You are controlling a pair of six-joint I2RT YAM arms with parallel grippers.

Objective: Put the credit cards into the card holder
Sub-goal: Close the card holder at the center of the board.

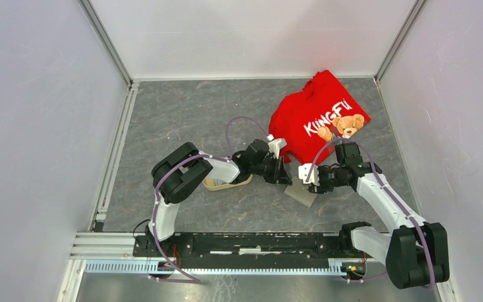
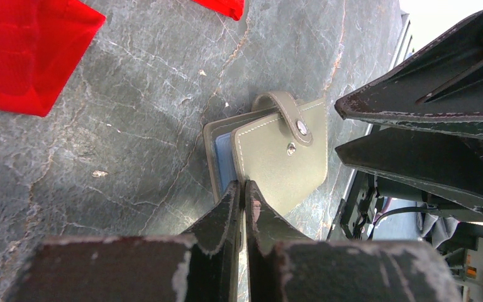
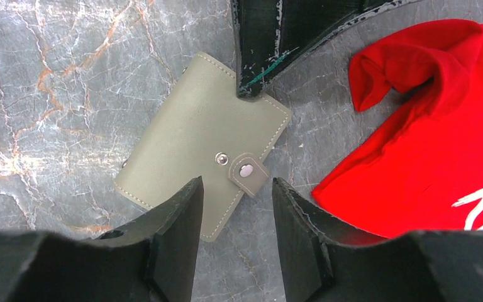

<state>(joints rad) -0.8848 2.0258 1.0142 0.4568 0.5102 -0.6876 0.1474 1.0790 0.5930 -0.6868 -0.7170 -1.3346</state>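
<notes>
Grey marbled stone worktop (image 1: 182, 119) in the top view, with a red shirt (image 1: 317, 119) crumpled toward the far right. Just off the shirt's near hem: the card holder (image 1: 302, 194), flat on the stone, pale grey-green. Left fingers (image 1: 283, 172) and right fingers (image 1: 306, 176) both down at it from opposite sides, right by the shirt's near-left corner. Beige tray (image 1: 223, 184) well left of the shirt, mostly tucked under the left forearm.

Left wrist view: left fingers clenched on the edge of the holder's cover, barely a sliver between the tips. Strap tab wrapped over the cover's edge, a second metal stud bare beside it. Bluish layer (image 2: 223, 157) poking out under the cover, card or pocket, can't tell. Bits of the shirt beyond the holder, apart from it.

Right wrist view: right fingers spread apart, gripping nothing, poised either side of the strap tab. Holder closed and lying askew, just beside the shirt's sleeve, strip of bare stone between. One left finger tip planted on the holder's far edge.
</notes>
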